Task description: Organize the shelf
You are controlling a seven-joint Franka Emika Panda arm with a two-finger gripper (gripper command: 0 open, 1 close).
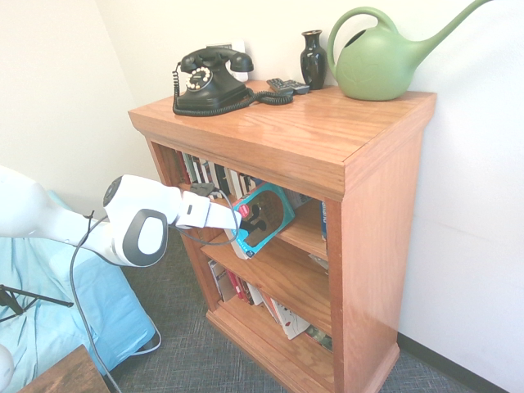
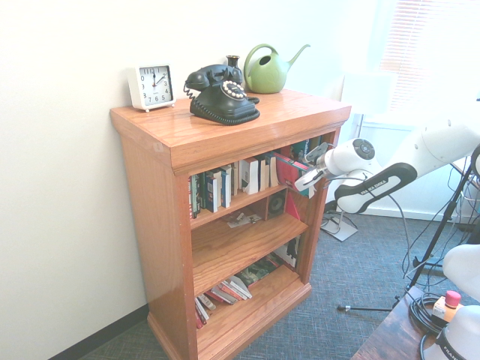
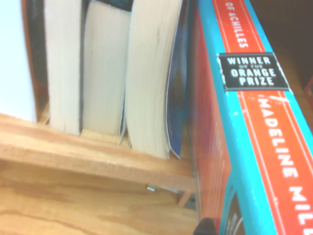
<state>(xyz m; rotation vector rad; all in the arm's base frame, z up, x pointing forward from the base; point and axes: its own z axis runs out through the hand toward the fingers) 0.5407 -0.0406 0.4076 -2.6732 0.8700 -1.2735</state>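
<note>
The shelf (image 1: 311, 135) is a reddish-brown bookcase with a thick flat top and three tiers of boards, also seen from the other side (image 2: 161, 195). My gripper (image 1: 243, 219) is shut on a teal book with a red spine (image 1: 266, 214). It holds the book tilted at the open end of the top tier, beside the row of standing books (image 1: 211, 176). In the second exterior view the gripper (image 2: 304, 180) and book (image 2: 291, 168) sit at the top tier's right end. The wrist view shows the book's spine (image 3: 254, 132) next to standing books (image 3: 146, 78) on the board (image 3: 73, 154).
On the shelf's top stand a black rotary telephone (image 1: 210, 79), a dark vase (image 1: 313, 59), a green watering can (image 1: 378, 61) and a white clock (image 2: 151, 86). Loose books lie on the bottom tier (image 2: 225, 291). A light blue cloth (image 1: 49, 319) lies below the arm.
</note>
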